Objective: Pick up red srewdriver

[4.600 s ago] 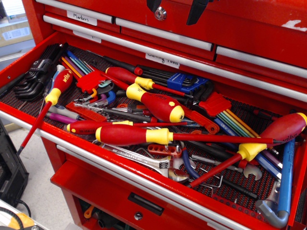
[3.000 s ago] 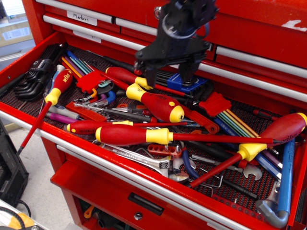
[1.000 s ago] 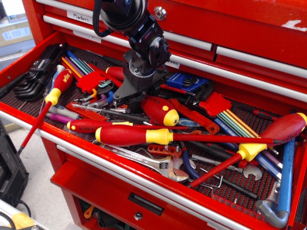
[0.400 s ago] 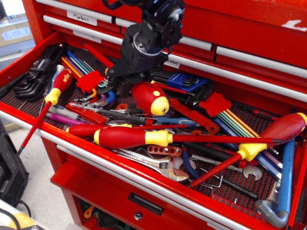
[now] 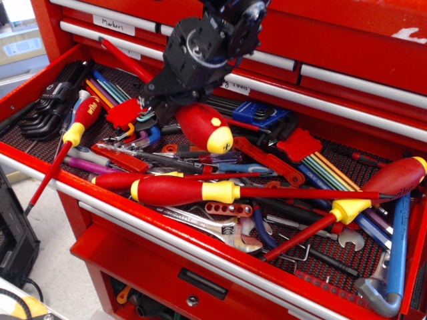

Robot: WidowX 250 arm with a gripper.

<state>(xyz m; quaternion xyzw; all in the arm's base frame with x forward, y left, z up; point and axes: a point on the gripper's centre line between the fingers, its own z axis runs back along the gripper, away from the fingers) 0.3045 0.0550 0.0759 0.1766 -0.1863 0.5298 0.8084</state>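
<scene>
The red screwdriver (image 5: 203,127) has a fat red handle and a round yellow end cap with a small cross. Its thin red shaft (image 5: 127,61) points up and to the left. My black gripper (image 5: 167,105) is shut on its collar end and holds it clear above the tools in the open drawer (image 5: 40,170). The collar itself is hidden behind the gripper body.
The drawer holds many tools: a long red-and-yellow screwdriver (image 5: 200,191) at the front, a small lettered one (image 5: 79,123) at left, another at right (image 5: 373,190), black hex keys (image 5: 50,103), coloured hex keys (image 5: 320,167), a wrench (image 5: 213,227). Closed drawer fronts (image 5: 333,47) stand behind.
The gripper came down, shut on the fat red screwdriver and lifted it out of the pile. In the last half second it rose a little more, the shaft tilting up left.
</scene>
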